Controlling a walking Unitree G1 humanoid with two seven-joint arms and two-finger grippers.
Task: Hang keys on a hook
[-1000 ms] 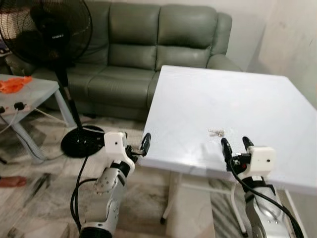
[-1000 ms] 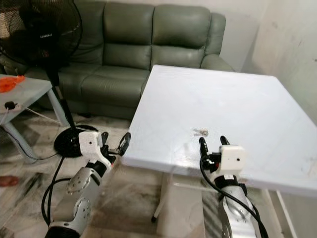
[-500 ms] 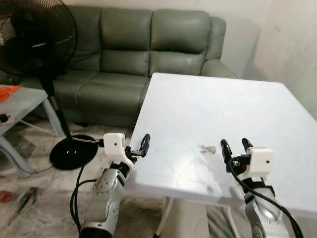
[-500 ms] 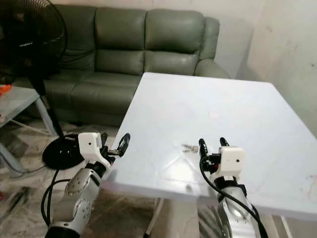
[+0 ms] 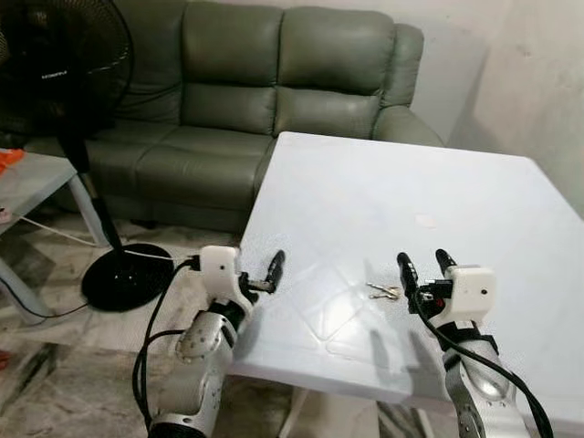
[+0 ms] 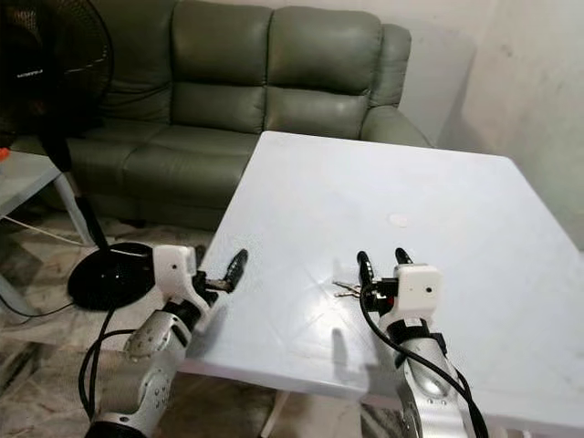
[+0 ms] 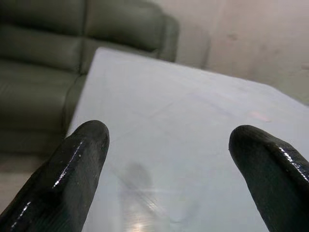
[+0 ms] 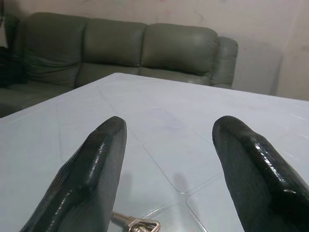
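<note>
Looking down, I see a white table (image 5: 474,210) in front of me. The keys (image 5: 384,291) lie flat on it, near my edge of the table. They are small and shiny, and I can't tell how many there are.

My right gripper (image 5: 422,266) is held just above the table, right beside the keys. Its two black fingers (image 8: 91,179) are spread wide and hold nothing. In my right wrist view the keys (image 8: 136,224) sit low, between the fingers and a bit closer to one of them. They do not touch the fingers.

My left gripper (image 5: 272,271) is at the table's left edge, well apart from the keys. Its fingers (image 7: 63,179) are spread wide too, and they hold nothing. They point across the table top.

Behind the table is a green sofa (image 5: 265,91). A black fan (image 5: 64,64) stands on the floor to my left, with its round base (image 5: 123,274) by the table corner. A small grey table (image 5: 32,178) is at the far left.
</note>
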